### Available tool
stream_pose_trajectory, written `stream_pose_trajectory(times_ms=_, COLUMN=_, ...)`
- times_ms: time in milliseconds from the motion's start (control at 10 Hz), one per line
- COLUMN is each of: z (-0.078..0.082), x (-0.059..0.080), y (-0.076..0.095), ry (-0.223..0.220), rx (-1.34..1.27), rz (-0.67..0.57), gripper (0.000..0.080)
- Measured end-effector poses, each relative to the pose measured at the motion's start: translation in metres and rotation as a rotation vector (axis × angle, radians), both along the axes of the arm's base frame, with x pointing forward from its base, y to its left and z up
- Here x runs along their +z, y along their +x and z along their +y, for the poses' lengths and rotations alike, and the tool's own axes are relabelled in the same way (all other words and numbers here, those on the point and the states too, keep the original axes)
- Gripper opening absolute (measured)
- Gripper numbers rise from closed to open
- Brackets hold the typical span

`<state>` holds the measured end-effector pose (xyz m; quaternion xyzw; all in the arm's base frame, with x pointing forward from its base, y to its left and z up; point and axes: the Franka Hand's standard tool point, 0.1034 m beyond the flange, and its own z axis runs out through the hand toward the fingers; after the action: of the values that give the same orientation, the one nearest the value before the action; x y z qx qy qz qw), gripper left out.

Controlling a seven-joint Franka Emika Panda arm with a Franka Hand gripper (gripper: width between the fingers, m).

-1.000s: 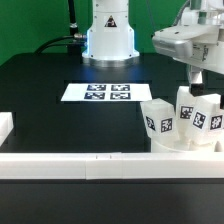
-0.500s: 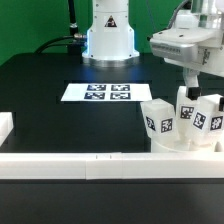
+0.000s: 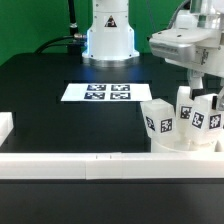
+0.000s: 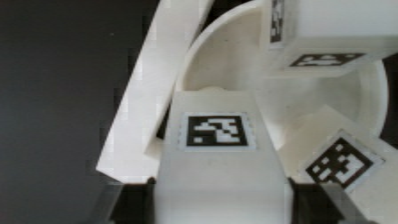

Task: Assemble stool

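Observation:
The white round stool seat (image 3: 186, 144) lies at the exterior view's right with three tagged leg blocks standing on it: one at the left, one in the middle (image 3: 188, 106), one at the far right (image 3: 209, 113). My gripper (image 3: 203, 93) comes down over the far right leg. In the wrist view the gripper (image 4: 217, 205) has its dark fingers (image 4: 128, 202) pressed against both sides of that leg block (image 4: 217, 150). The seat (image 4: 192, 55) and another leg (image 4: 347, 152) show beyond.
The marker board (image 3: 98, 92) lies flat mid-table. A long white border rail (image 3: 80, 164) runs along the front, with a short end piece (image 3: 5, 127) at the left. The robot base (image 3: 108, 35) stands at the back.
The gripper has stayed about in place over the right leg since one second ago. It has barely moved in the last half second.

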<state>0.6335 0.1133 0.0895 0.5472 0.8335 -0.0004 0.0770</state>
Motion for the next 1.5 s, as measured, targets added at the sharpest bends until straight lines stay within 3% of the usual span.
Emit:
stream_pose_trajectory(times_ms=700, z=0.0015, x=-0.0002, y=-0.0014, ry=0.101, rx=-0.729, rz=-0.053, gripper=0.0334)
stream_pose_trajectory(times_ms=1300, z=0.0024, x=0.0003, y=-0.0008, ry=0.16, rx=-1.149, rz=-0.084, gripper=0.0335)
stream_pose_trajectory(times_ms=1500, z=0.005, x=-0.0013, y=-0.0032, ry=0.214, rx=-1.468, rz=-0.074, gripper=0.0335)
